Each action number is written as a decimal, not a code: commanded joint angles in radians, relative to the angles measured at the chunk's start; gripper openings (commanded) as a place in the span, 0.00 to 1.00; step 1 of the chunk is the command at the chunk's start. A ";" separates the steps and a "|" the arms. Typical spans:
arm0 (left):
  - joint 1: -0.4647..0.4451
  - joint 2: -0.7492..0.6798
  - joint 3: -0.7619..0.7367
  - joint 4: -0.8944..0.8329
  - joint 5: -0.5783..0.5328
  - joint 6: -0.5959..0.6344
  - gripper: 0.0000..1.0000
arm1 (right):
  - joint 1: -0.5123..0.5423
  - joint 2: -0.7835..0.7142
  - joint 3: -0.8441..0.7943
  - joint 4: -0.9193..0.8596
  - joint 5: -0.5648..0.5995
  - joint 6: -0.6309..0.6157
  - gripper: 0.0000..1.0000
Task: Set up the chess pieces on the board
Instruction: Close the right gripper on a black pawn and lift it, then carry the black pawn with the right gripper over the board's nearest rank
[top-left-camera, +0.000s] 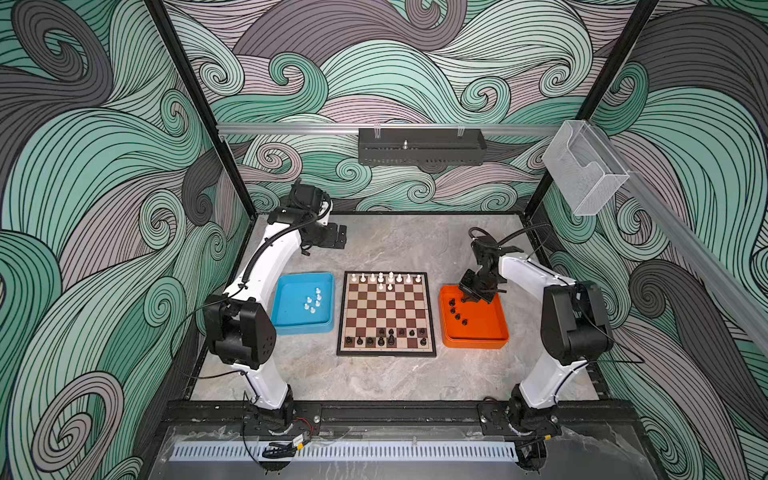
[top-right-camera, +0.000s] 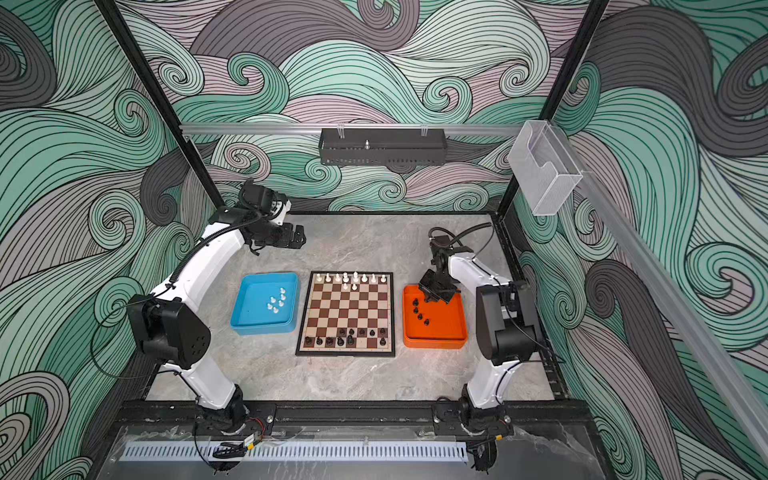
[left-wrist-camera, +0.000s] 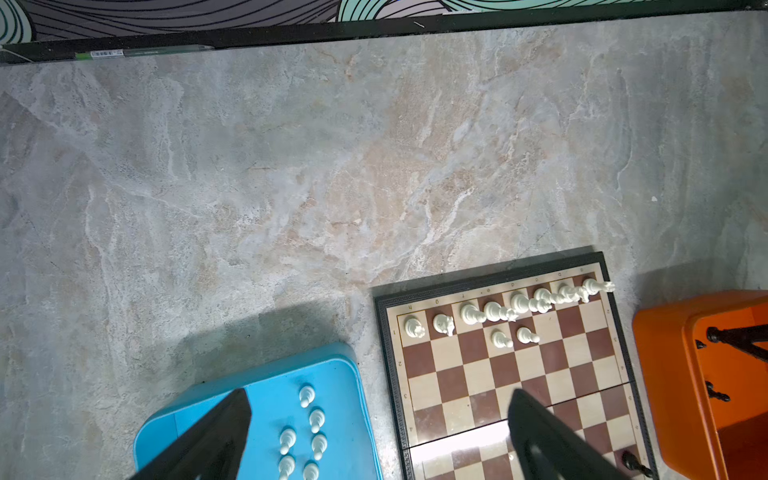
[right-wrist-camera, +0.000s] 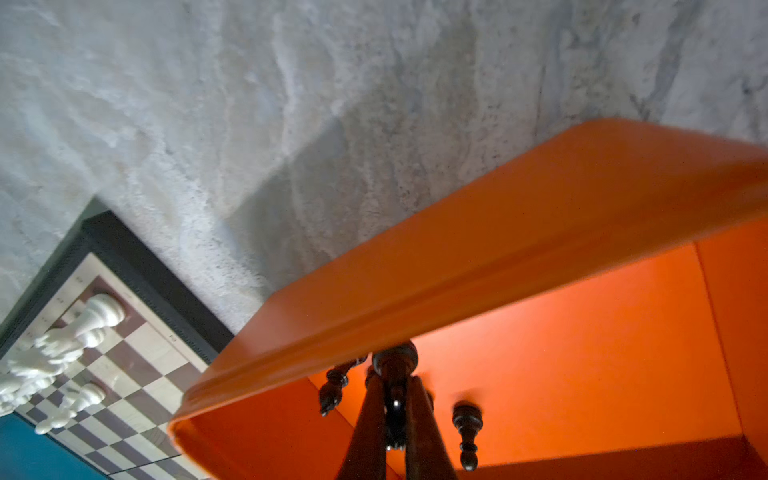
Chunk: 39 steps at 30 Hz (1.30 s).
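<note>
Marbled tabletop (right-wrist-camera: 291, 104) | right end effector (right-wrist-camera: 395, 379) clamps round-headed black pawn (right-wrist-camera: 395, 358) in orange tray (right-wrist-camera: 498, 232) | left end effector (left-wrist-camera: 380, 397) spread

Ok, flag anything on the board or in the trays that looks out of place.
Nothing stands out. The white pieces and black pieces on the board sit on squares, none visibly toppled; the rest are inside the blue tray and orange tray.

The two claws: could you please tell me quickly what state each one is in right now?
Left claw: open, holding nothing.
Right claw: closed on a black chess piece inside the orange tray.
</note>
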 joint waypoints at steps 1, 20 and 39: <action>-0.002 0.001 0.020 0.000 0.016 -0.016 0.99 | 0.007 -0.014 0.048 -0.105 -0.007 -0.105 0.08; 0.000 -0.114 -0.099 0.054 -0.055 -0.193 0.99 | 0.420 -0.184 0.138 -0.277 0.096 -0.218 0.09; 0.062 -0.400 -0.401 0.060 -0.161 -0.233 0.99 | 0.657 -0.163 0.112 -0.275 0.266 -0.160 0.09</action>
